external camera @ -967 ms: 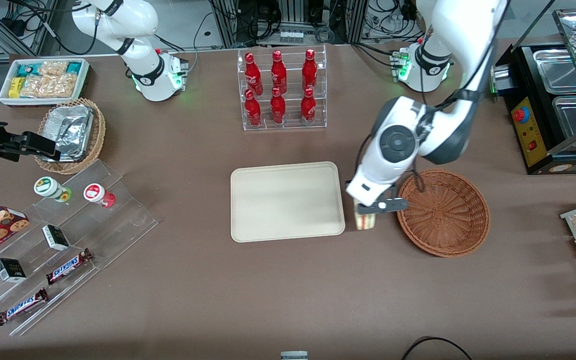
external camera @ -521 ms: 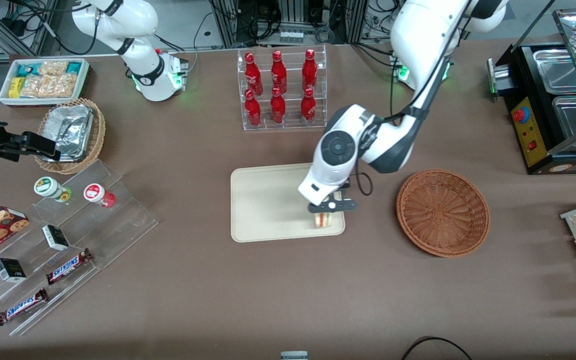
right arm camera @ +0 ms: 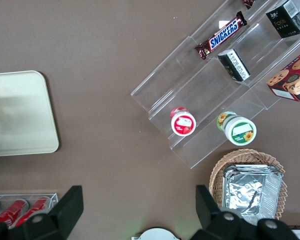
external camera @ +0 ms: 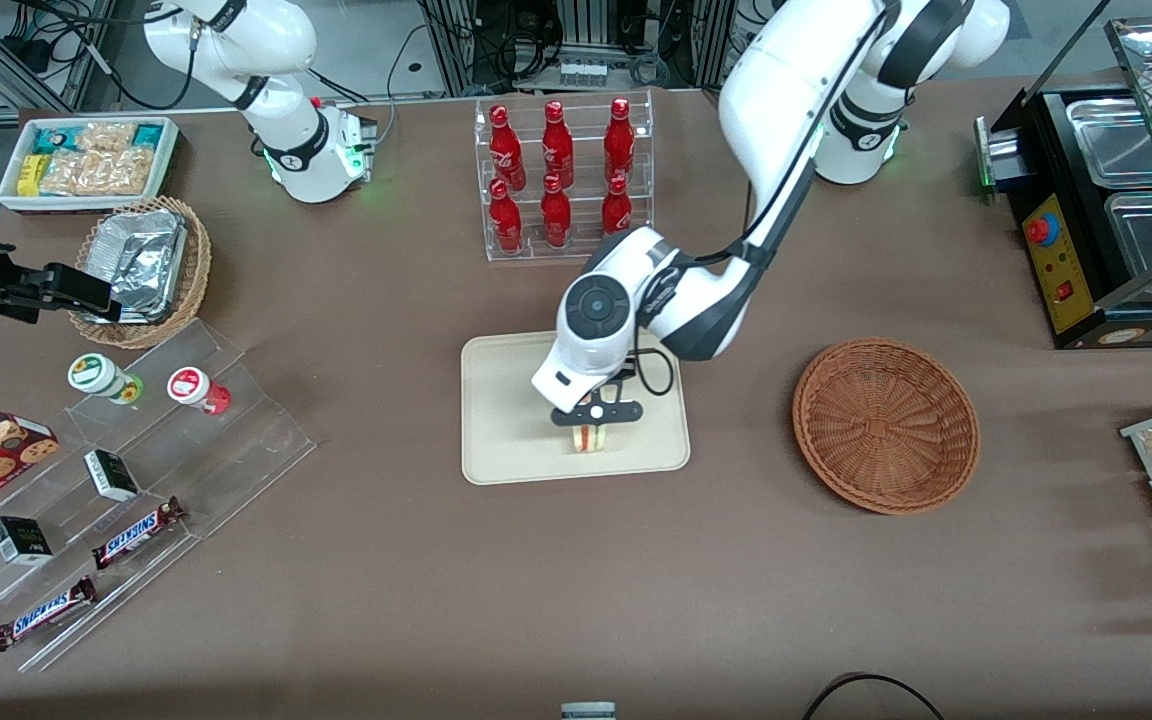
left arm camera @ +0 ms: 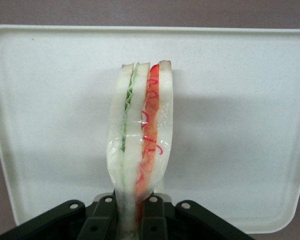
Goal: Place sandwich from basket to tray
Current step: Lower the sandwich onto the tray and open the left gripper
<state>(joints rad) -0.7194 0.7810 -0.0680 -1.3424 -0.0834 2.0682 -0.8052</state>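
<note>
"How many red bottles (external camera: pixel 557 130) with silver caps stand in the clear rack at 12 o'clock from the tray?"

"Six. And there is one flat cream tray (external camera: pixel 506 400)."

"How many round wicker baskets?"

"Two. One reddish-brown basket (external camera: pixel 886 425) at 3 o'clock from the tray, and one light tan basket (external camera: pixel 194 270) at 10 o'clock."

"Chocolate bars?"

"Two brown Snickers bars (external camera: pixel 138 532), two small dark boxes (external camera: pixel 112 474) and two little round tubs (external camera: pixel 96 374)."

"Sandwiches?"

"One three-cornered sandwich (external camera: pixel 591 440), pinched in the one black gripper (external camera: pixel 593 428) over the tray."
</note>
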